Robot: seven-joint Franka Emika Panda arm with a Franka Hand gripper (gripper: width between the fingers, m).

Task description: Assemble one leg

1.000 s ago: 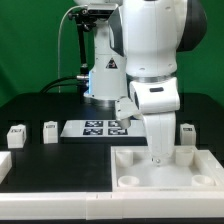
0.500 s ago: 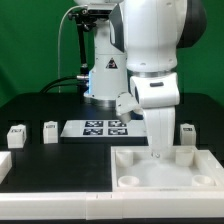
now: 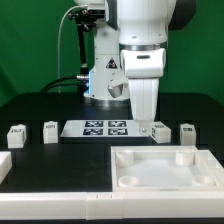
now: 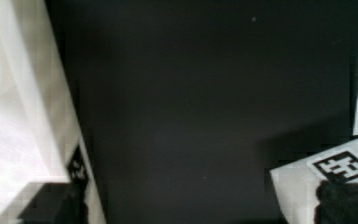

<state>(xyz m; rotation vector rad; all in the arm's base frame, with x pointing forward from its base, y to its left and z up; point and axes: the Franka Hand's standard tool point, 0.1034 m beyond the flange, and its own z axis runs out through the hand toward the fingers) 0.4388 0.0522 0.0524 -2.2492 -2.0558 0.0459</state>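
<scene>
Several small white legs with tags stand on the black table: two at the exterior view's left (image 3: 14,133) (image 3: 50,130), two at its right (image 3: 160,130) (image 3: 187,131). My gripper (image 3: 147,124) hangs just behind the large white panel (image 3: 165,168), close beside the nearer right leg. In the wrist view that leg (image 4: 343,167) shows by one dark finger (image 4: 341,207). The other finger (image 4: 51,206) is far across. My gripper (image 4: 194,212) is open and holds nothing, with bare table between the fingers.
The marker board (image 3: 104,128) lies just to the exterior view's left of my gripper. A white block (image 3: 4,163) sits at the far left edge. A white edge (image 4: 5,120) runs along one side of the wrist view.
My arm has moved from over the panel's far rim toward the exterior view's left and back. The leg beside my gripper, hidden by the arm before, now shows.
</scene>
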